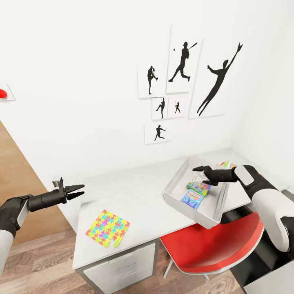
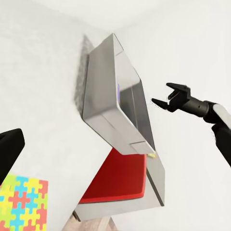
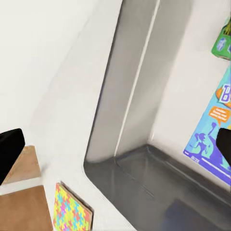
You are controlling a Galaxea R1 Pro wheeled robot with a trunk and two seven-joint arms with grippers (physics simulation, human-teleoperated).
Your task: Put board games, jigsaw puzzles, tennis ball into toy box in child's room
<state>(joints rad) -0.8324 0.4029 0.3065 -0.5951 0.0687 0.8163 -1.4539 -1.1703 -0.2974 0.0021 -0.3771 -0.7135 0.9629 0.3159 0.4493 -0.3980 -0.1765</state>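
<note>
A red chair [image 1: 212, 245] is tucked under the worktop [image 1: 139, 196] below the right arm, and black sports-silhouette pictures [image 1: 183, 77] hang on the white wall beyond both arms; nothing stands between either set of fingers and the toys. The left fingers [image 1: 75, 191] are spread apart and hold nothing, hovering off the worktop's near-left end, above its edge and touching no surface. Just below and ahead of them, one jigsaw puzzle [image 1: 108, 228] lies flat on the worktop, well apart from the toy box [image 1: 175, 185]. The right fingers [image 1: 200, 168] are also parted and empty, poised above the open top of the toy box without touching its walls or contents. Directly beneath them, on the box floor, lie two board games: a light blue one [image 1: 192, 197] with cartoon art and a greener one [image 1: 198, 186] at its far end, the two touching or overlapping. In the right wrist view the blue game [image 3: 214, 139] lies flat against the grey floor of the box. Past the right fingers, beyond the box's far wall, a small multicoloured item [image 1: 228, 164] lies on the worktop; what it is cannot be told.
</note>
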